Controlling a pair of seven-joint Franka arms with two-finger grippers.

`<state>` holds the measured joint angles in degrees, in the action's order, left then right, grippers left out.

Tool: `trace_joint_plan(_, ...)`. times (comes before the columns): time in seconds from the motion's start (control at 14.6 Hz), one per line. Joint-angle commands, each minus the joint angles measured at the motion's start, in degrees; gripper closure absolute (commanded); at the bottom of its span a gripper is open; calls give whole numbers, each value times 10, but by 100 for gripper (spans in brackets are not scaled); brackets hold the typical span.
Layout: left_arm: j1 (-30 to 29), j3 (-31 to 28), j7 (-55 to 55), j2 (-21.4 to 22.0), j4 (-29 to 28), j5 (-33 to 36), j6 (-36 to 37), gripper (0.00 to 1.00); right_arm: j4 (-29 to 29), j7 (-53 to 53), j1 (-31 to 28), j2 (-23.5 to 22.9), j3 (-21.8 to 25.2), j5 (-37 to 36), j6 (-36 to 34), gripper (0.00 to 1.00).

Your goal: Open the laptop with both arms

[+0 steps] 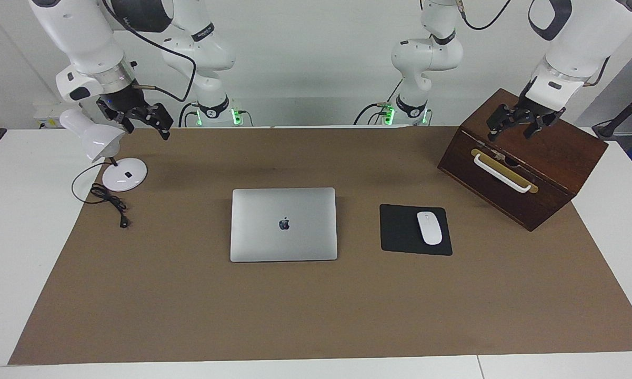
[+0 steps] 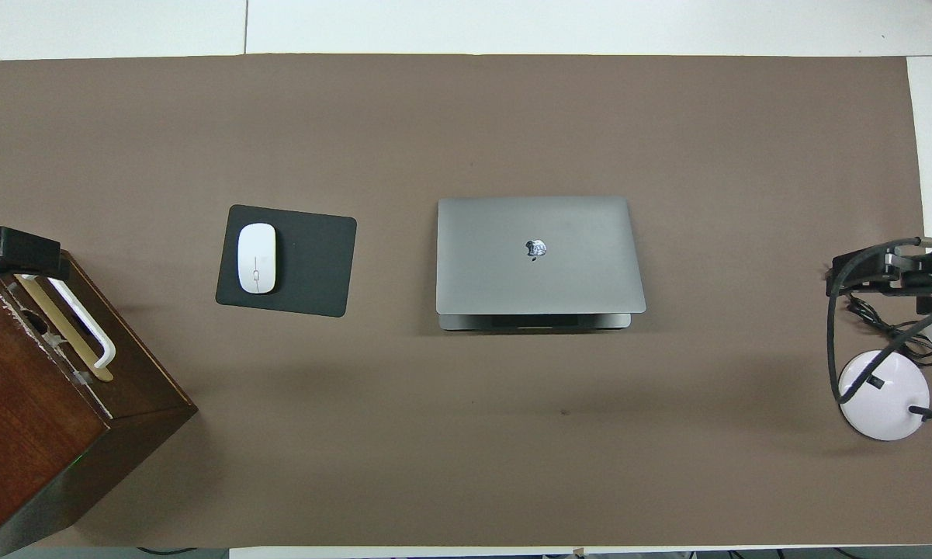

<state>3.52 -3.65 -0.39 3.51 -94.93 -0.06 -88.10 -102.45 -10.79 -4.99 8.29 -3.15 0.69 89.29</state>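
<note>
The silver laptop point(image 1: 284, 223) point(image 2: 539, 252) lies shut and flat in the middle of the brown mat, its dark apple logo facing up. Neither gripper touches it. My left gripper point(image 1: 511, 131) point(image 2: 12, 252) hangs open in the air over the top of the wooden box at the left arm's end of the table. Over the desk lamp at the right arm's end, my right gripper point(image 1: 137, 121) point(image 2: 869, 272) hovers open. Nothing sits between the fingers of either one.
A dark wooden box point(image 1: 526, 168) with a white handle stands toward the left arm's end. A black mouse pad point(image 1: 400, 231) with a white mouse point(image 1: 429, 227) lies beside the laptop. A white lamp point(image 1: 123, 176) and its black cable point(image 1: 110, 202) sit toward the right arm's end.
</note>
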Motion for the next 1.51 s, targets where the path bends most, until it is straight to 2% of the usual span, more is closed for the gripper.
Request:
trace_joint_plan(0.0, -4, 1, -7, 5, -2, -8, 2, 0, -13, 17, -9, 8, -5, 0, 12, 0)
trace_joint_plan(0.41, -4, 0, -5, 7, -4, -8, 3, 0, -13, 22, -9, 8, -5, -1, 13, 0)
trace_joint_plan(0.62, -2, 1, -7, 11, -5, -7, -3, 0, -13, 71, -19, 8, -4, -6, 18, 0)
trace_joint_plan(1.03, -4, 1, -5, 11, -5, -5, -4, 0, -14, 96, -30, 7, -4, -7, 20, 0)
trace_joint_plan(1.44, -2, 2, -6, 11, -4, -6, -5, 0, -21, 86, -30, 7, -5, -5, 32, 0)
